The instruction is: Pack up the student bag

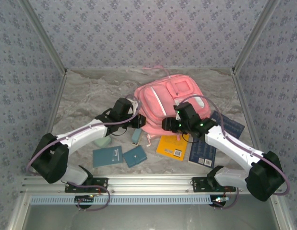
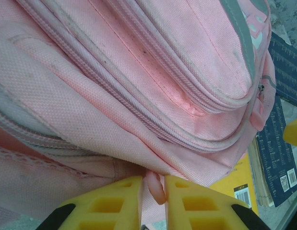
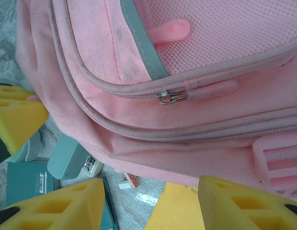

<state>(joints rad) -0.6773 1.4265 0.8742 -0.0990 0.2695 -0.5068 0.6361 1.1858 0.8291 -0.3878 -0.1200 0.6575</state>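
One student bag [image 1: 170,103], two teal notebooks [image 1: 108,155] [image 1: 135,155], one yellow book [image 1: 171,147] part-hidden; left gripper [image 2: 153,181] near-closed round pull tab [image 2: 156,188], grip unclear; right gripper [image 3: 150,187] apart.

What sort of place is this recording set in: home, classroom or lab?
Probably a lab test booth, not a real classroom: patterned walls box in a marble-look table, robot arms are bolted to a metal rail, and a pink backpack and books are laid out.

Free table [image 1: 90,91] L of bag [image 1: 162,96]
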